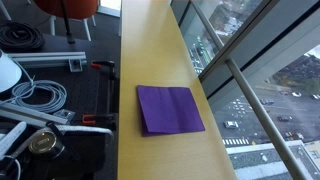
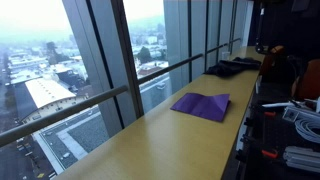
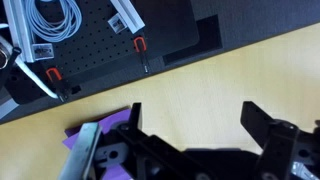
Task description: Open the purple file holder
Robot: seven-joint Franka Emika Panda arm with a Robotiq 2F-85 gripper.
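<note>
The purple file holder (image 1: 168, 109) lies flat and closed on the long wooden counter (image 1: 150, 50) beside the window; it also shows in an exterior view (image 2: 202, 104). In the wrist view only a purple corner (image 3: 112, 128) of it shows at the lower left, partly behind the gripper body. My gripper (image 3: 194, 113) is open and empty, its two black fingers spread over bare wood beside the folder. The gripper shows only at the top right edge of one exterior view.
A dark perforated bench (image 3: 90, 45) with coiled white cables (image 3: 52, 18) and red-handled clamps (image 3: 141, 45) runs along one side of the counter. Glass windows with a metal rail (image 1: 250, 90) run along the other. Dark items (image 2: 232, 66) lie at the counter's far end.
</note>
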